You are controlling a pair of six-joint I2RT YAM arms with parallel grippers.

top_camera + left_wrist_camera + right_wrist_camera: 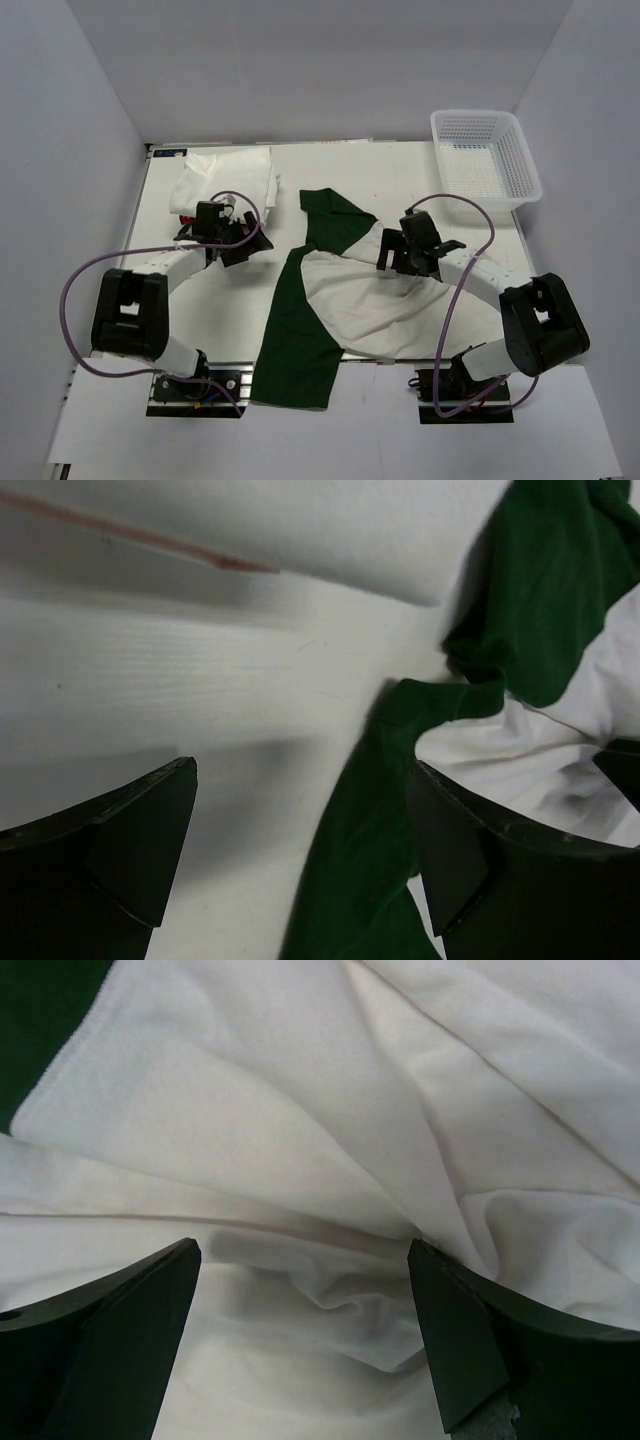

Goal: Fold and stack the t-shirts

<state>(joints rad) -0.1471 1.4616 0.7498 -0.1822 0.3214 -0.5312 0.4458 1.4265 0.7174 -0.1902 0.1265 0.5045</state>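
A large off-white t-shirt with dark green parts (345, 300) lies crumpled across the middle of the table, one green part hanging over the near edge. A folded white shirt (225, 180) with a bit of red under it sits at the back left. My left gripper (245, 240) is open beside the folded pile, left of the big shirt; its wrist view shows the green cloth (380, 820) between the jaws above bare table. My right gripper (395, 255) is open over the shirt's white cloth (320, 1290), holding nothing.
A white plastic mesh basket (487, 155) stands at the back right corner. The table's white top (400, 170) shows behind the shirt. Grey walls close in the left, right and back sides.
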